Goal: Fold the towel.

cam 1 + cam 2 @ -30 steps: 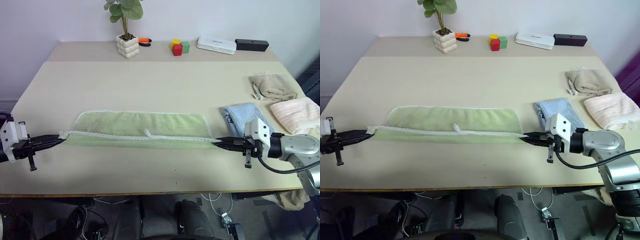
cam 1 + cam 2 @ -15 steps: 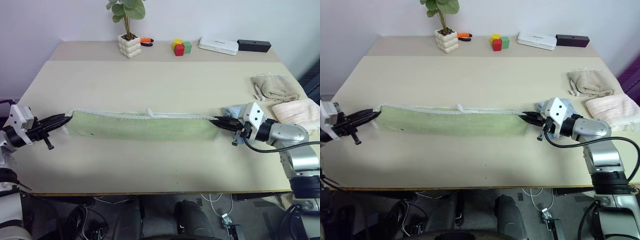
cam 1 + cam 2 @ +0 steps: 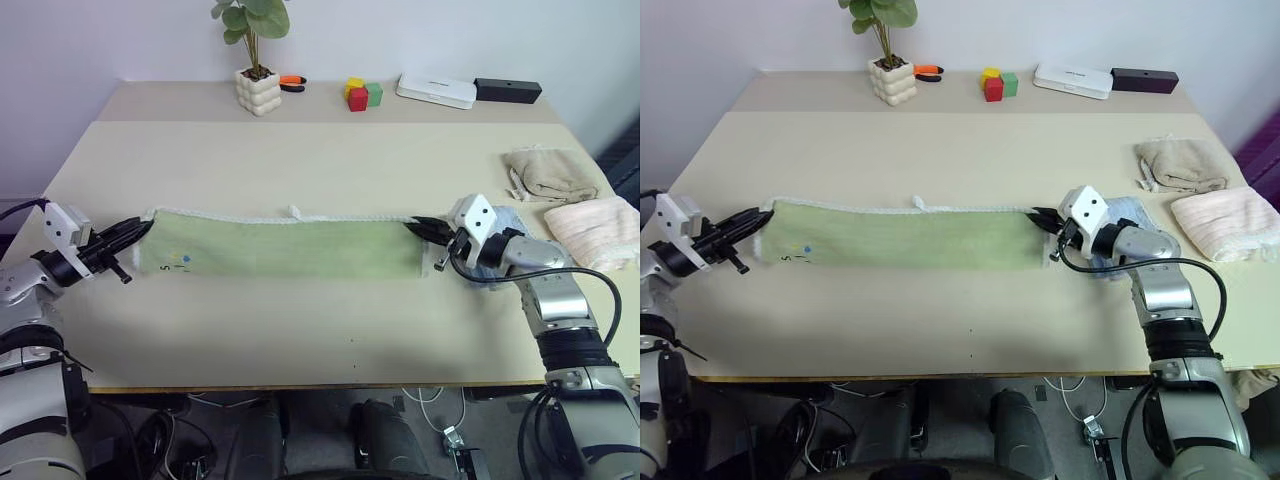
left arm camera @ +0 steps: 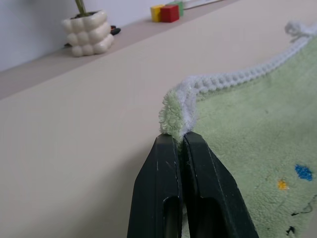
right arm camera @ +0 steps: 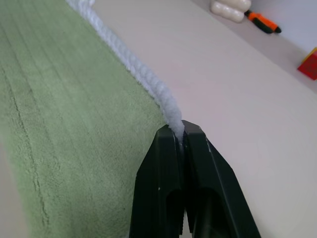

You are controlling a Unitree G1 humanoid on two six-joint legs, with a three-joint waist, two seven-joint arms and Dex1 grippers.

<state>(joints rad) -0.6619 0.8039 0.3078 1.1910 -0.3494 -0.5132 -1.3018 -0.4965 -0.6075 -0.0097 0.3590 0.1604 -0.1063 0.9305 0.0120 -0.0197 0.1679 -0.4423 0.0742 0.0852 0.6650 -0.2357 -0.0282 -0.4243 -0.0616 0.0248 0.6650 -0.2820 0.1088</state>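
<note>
A: Head views. What occupies the surface?

B: A beige table [image 3: 300, 160] against a pale wall. The towel [image 3: 290, 250], a long green strip, lies across the frame's middle, its white edging along the upper side. The left gripper [image 3: 135, 229] at centre left pinches one end; the right gripper [image 3: 418, 226] at centre right pinches the other.

A: And around it?

B: Along the upper edge: a potted plant [image 3: 255, 88], an orange-handled tool [image 3: 291, 83], coloured blocks [image 3: 361, 95], a white box [image 3: 433, 90] and a black box [image 3: 507, 90]. At right: a beige folded towel [image 3: 546, 172], a pink folded towel [image 3: 596, 225] and a blue folded towel [image 3: 1120, 215] partly behind the right arm.

A: Left wrist view?

B: The black fingers [image 4: 161, 193] are pressed together on the towel's frayed corner; small coloured marks show at lower right, the plant pot in the upper left.

A: Right wrist view?

B: The fingers [image 5: 163, 183] are clamped on the white edging, with green cloth at left and bare table at right.
</note>
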